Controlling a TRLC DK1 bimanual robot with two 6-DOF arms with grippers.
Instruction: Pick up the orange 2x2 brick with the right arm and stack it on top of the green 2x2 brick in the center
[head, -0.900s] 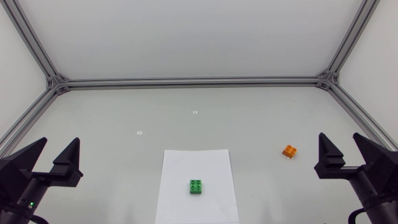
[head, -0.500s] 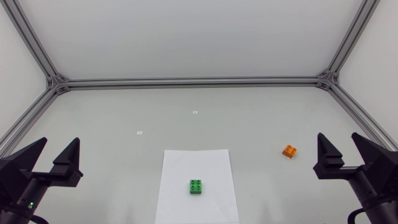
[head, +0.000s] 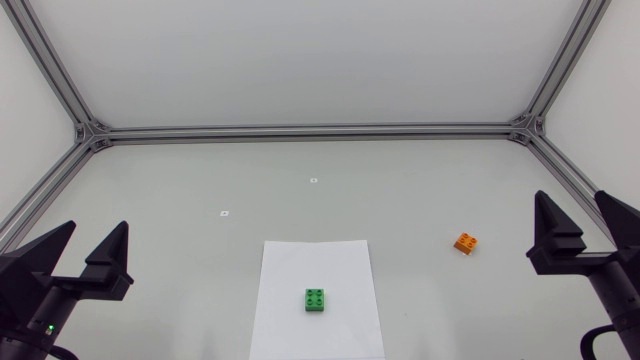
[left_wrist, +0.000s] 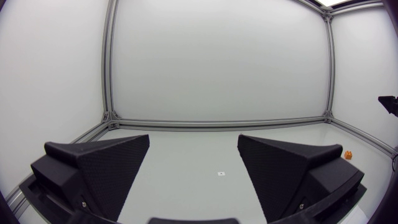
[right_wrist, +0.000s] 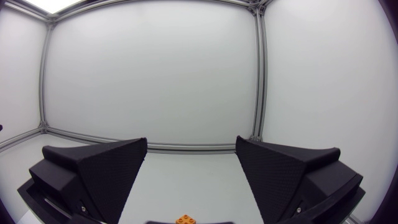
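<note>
Orange 2x2 brick (head: 465, 242) sits studs-up on the table, a little ahead of the right claw (head: 570, 193) and off to its inner side. In the right wrist view it shows low down, centred on the gap between the fingers. That claw is spread wide and pinches nothing. The left claw (head: 97, 225) is likewise spread and bare, well apart from both bricks.

The brick looks like hard moulded plastic. I judge it light, stiff and not fragile, but with smooth side walls that could slip or skid on the table if one finger lands first. The best hold is probably on two opposite flat walls, below the studs and centred, leaving the hollow underside free to seat. It lies slightly askew to the claw, so the wrist likely needs a small turn to meet the walls squarely.

The green 2x2 brick (head: 316, 299) rests studs-up on a white paper sheet (head: 300, 260), far to the right claw's inner side, roughly midway between the two claws. The loose sheet might shift when the orange brick is pressed down. Two tiny white markers (head: 313, 180) lie farther out, off any likely path. Nothing stands between the right claw and the orange brick, or between the two bricks.
</note>
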